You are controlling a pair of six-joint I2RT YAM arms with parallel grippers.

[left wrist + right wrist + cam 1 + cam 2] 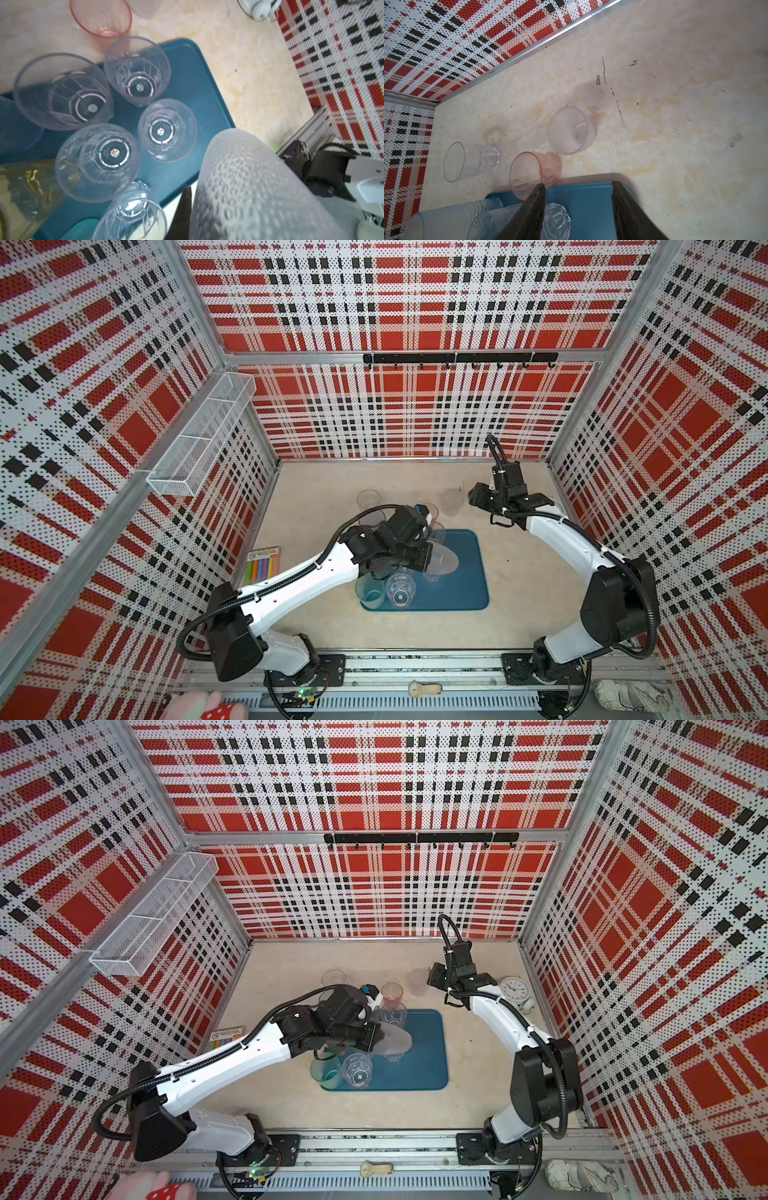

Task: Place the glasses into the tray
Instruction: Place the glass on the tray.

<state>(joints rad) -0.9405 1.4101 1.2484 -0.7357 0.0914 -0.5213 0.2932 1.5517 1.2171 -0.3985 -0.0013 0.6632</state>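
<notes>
clamped in the left gripper [424, 559]: a frosted, dimpled glass [249, 187], tipped on its side in the air above mid tray [469, 585]. clear faceted glasses [97, 162] crowded upright on the tray's left half; open teal floor on the right, up to the low rim. right gripper [579, 209] parted, empty, just beyond the far right corner.

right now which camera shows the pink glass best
The right wrist view: the pink glass shows almost whole, upright on the table by the tray. The left wrist view crops its rim; in a top view it is small.
</notes>
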